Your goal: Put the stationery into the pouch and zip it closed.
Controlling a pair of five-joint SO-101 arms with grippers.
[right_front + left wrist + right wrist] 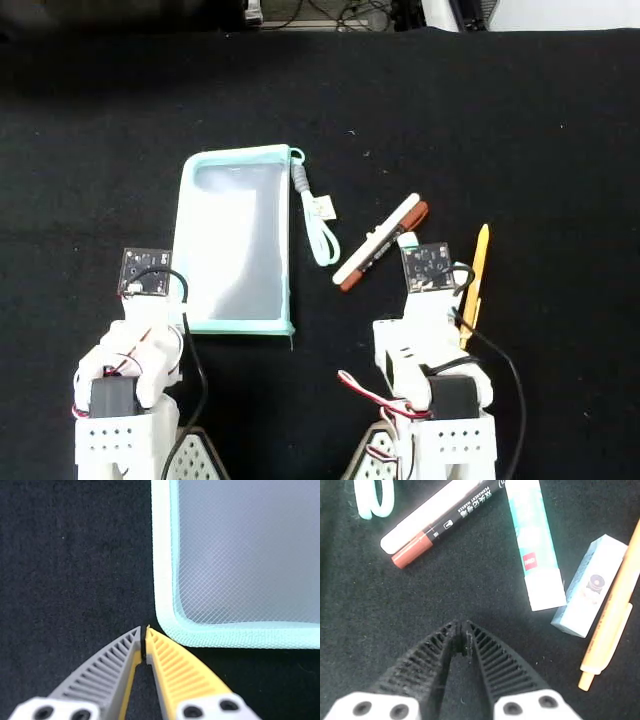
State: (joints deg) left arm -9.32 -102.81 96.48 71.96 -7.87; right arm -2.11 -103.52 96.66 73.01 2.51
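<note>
Both arms sit at the bottom of the high view. My left gripper (144,636) is closed on nothing, its tips together just off a near corner of the pouch (235,240). My right gripper (462,632) is closed and empty too, over bare cloth near the stationery. The pouch lies flat left of centre, and its strap (326,258) trails from its upper right corner. Right of centre, 2 markers lie slanted side by side, 1 white (427,512) and 1 brown-capped (450,523). An orange pen (475,280) lies along the right arm. A teal-and-white stick (535,545) and a pale blue eraser (590,587) lie just beside it. All 5 pieces are outside the pouch.
</note>
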